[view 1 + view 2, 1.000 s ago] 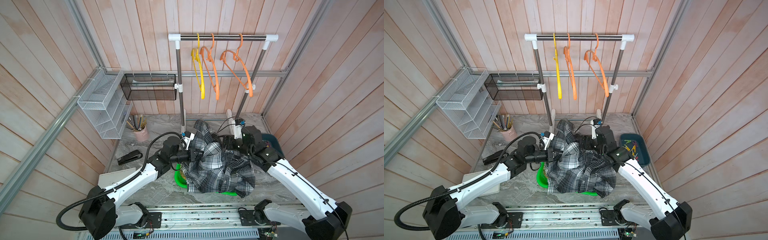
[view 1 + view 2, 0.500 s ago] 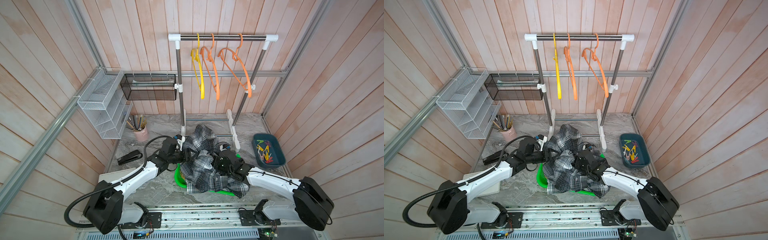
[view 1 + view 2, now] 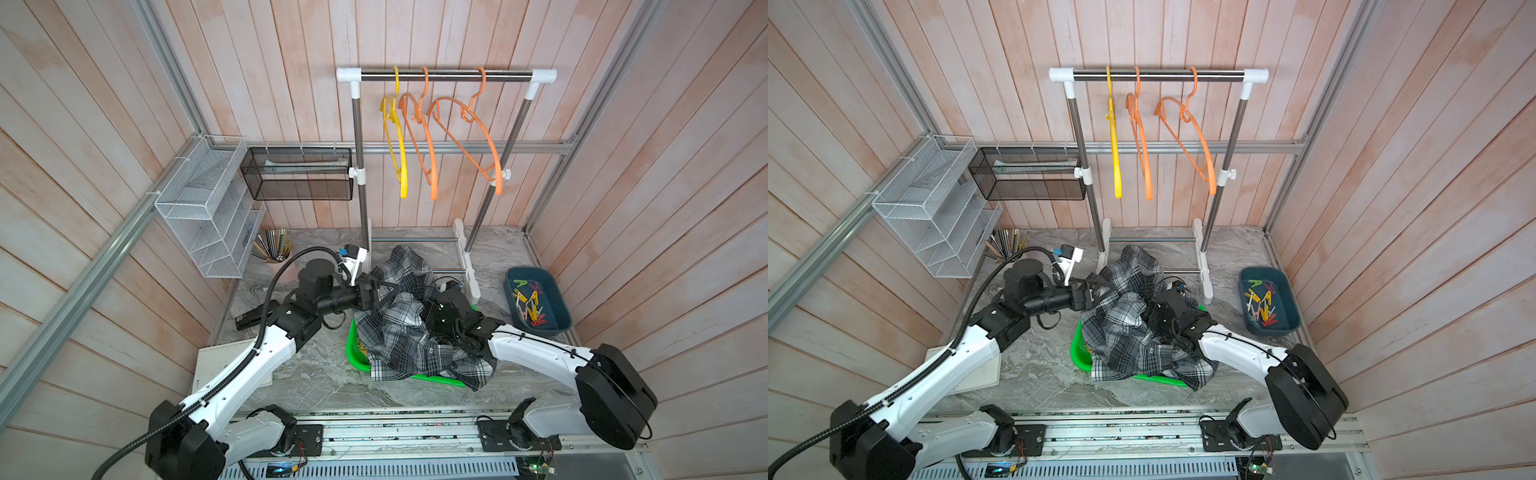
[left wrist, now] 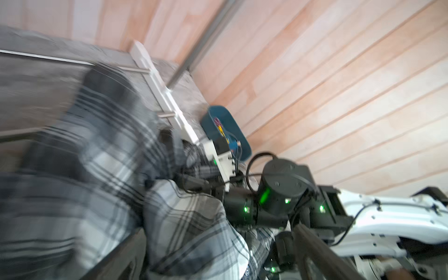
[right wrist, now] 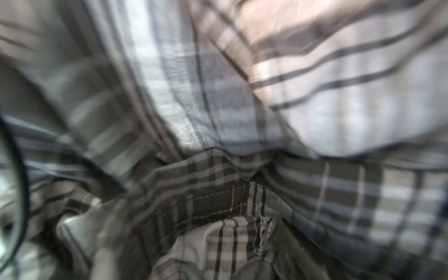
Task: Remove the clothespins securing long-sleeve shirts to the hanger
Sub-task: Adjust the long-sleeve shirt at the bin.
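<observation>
A: Where are the clothespins?

B: The clothespins (image 3: 528,303) lie in a loose tangle inside the teal tray (image 3: 559,322). It is a rounded, smooth-walled plastic tub at the right of the frame in both top views. They are slim spring clips in yellow, red-pink and pale green.

A: And the shirts?

B: The shirts (image 3: 399,336) are a crumpled heap of soft grey, black and white plaid at the centre of the frame. The heap slumps over a bright green plastic basket (image 3: 356,353) on the grey marbled table (image 3: 324,378). No clip shows on the cloth.

A: What hangs on the rack?

B: Three thin plastic hangers hang bare from the steel rail (image 3: 446,75) in the upper centre. One is a yellow hanger (image 3: 401,166) and two are orange hangers (image 3: 430,166).

A: How does the left pincer stand?

B: The left pincer (image 3: 380,293) is at the heap's left edge, spread wide. In the left wrist view its dark fingers (image 4: 312,249) stand far apart, with limp, blurred plaid between them and nothing pinched.

A: And the right one?

B: The right pincer (image 3: 434,322) is sunk into the folds at the heap's right. The right wrist view shows mostly smeared checks, but the pincer is spread.
</observation>
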`<state>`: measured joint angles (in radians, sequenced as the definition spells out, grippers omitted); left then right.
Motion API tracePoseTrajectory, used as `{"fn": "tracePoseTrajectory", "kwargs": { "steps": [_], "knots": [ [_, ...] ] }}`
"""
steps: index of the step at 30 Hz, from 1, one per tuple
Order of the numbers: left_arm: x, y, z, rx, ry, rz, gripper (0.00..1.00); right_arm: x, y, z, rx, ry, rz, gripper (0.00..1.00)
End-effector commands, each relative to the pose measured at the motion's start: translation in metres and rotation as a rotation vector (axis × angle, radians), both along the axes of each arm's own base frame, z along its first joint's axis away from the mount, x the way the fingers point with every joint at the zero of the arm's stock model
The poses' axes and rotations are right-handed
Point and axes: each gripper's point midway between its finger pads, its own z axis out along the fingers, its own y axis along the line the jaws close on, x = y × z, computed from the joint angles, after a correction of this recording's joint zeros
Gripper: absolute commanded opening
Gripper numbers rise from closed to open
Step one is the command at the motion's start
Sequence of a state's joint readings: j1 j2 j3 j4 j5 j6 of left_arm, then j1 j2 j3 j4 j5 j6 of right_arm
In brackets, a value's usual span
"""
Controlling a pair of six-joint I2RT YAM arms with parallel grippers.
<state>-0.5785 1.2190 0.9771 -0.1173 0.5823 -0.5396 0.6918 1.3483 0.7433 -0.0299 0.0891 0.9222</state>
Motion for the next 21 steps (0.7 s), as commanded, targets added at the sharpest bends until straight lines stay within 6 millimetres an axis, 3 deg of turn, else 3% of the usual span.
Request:
{"fn": "tracePoseTrajectory", "kwargs": {
  "steps": [1, 5, 8, 12, 21],
  "knots": [
    [-0.012, -0.03, -0.043, 0.097, 0.051, -0.124, 0.95, 0.013, -0.016, 0.043, -0.063, -0.075, 0.002, 0.84],
    [-0.002, -0.038, -0.102, 0.189, 0.167, -0.121, 0.89, 0.027, -0.03, 0.088, -0.03, -0.168, 0.021, 0.85],
    [-0.003, -0.036, -0.131, 0.244, 0.217, -0.12, 0.89, 0.043, -0.029, 0.103, 0.029, -0.198, 0.103, 0.86],
    [0.002, -0.031, -0.164, 0.335, 0.26, -0.097, 0.88, 0.069, -0.019, 0.099, 0.013, -0.197, 0.196, 0.86],
    [0.005, -0.033, -0.192, 0.353, 0.327, -0.088, 0.87, 0.131, 0.013, 0.059, 0.106, -0.146, 0.333, 0.86]
  ]
}}
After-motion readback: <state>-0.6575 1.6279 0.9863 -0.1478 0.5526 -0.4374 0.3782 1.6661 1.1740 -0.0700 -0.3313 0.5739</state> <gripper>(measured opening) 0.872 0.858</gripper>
